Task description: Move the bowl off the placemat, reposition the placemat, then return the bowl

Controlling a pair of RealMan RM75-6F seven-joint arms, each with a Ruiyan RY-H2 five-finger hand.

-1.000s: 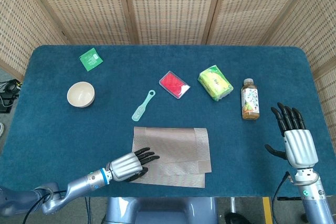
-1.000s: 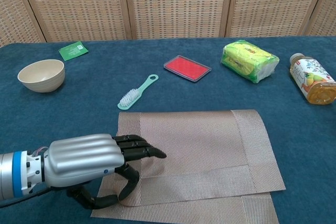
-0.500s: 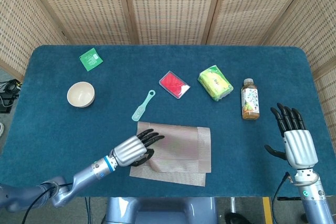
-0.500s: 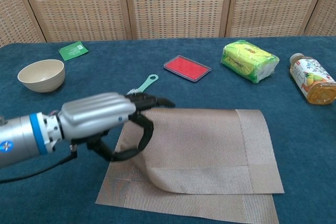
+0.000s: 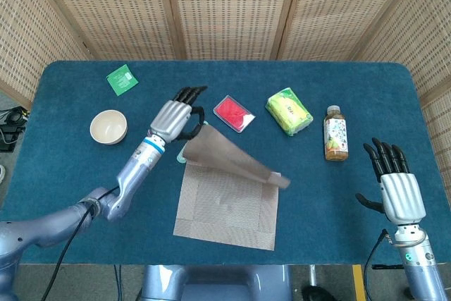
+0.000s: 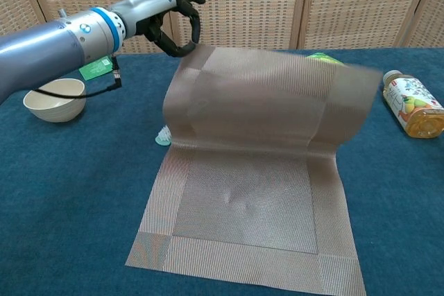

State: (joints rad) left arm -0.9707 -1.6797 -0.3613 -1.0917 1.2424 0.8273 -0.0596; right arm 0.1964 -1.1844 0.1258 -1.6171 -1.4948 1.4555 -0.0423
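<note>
Right hand (image 5: 399,192): near table edge at far right, upright, fingers spread, holding nothing; seen in head view only.
Placemat (image 5: 227,206): tan woven, near half flat on the blue table (image 5: 70,174), far half lifted and folded toward the far side, raised edge blurred in chest view. Lifted far-left corner held up off the cloth.
Left hand (image 5: 173,115): raised above the table beyond the mat's far-left corner, pinching that corner; dark fingers (image 6: 189,12) curled over the mat edge in chest view.
Brush (image 6: 164,136): mint green, only the bristle end visible under the lifted mat, just beside its left fold.
Bowl (image 5: 108,127): cream, upright on the bare table, off the placemat, well to the left of it, near the left forearm.
Bottle (image 5: 335,134): lying on the right, cap pointing away, apart from the mat.
Tissue pack (image 5: 288,111): yellow-green, left of the bottle, mostly hidden by the mat in chest view.
Red case (image 5: 232,113): flat, just right of the left hand.
Green packet (image 5: 122,79): far left, beyond the bowl.
</note>
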